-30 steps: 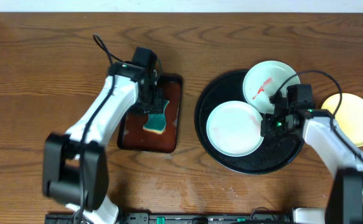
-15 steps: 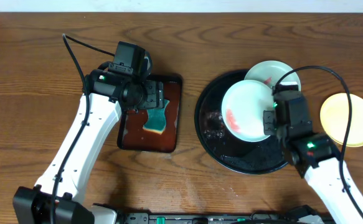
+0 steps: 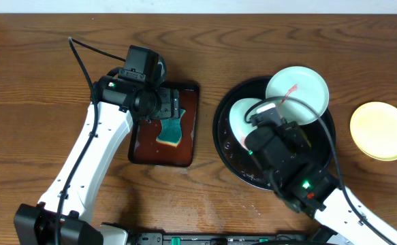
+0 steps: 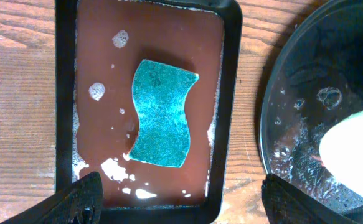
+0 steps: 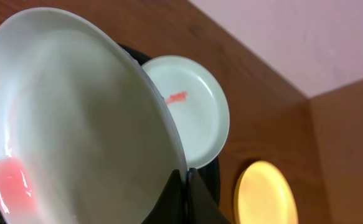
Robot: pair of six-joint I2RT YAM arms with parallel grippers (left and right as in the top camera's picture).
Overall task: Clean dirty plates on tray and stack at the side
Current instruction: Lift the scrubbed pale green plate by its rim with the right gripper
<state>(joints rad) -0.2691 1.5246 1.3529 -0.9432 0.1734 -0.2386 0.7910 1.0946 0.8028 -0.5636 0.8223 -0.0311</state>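
Starting overhead, 1 pale mint-white round plate (image 3: 241, 112) is seen held tilted above the large round black rimmed tray (image 3: 227, 155), presumably so that its red smear can be reached for wiping. A 2nd mint-white plate (image 3: 297, 94), also smeared, rests on the tray's far rim. The pale yellow plate (image 3: 382, 131) lies on the table, apart from the tray, likely as the stack's start. The left gripper (image 3: 164, 109) hangs over the small reddish-brown rectangular tray (image 3: 188, 153). In the left wrist view, its fingers (image 4: 84, 199) are spread wide above the teal sponge (image 4: 162, 113), which lies ungrasped in soapy water. In the right wrist view, the right gripper (image 5: 186, 186) is closed on the tilted plate's rim, pinching it.
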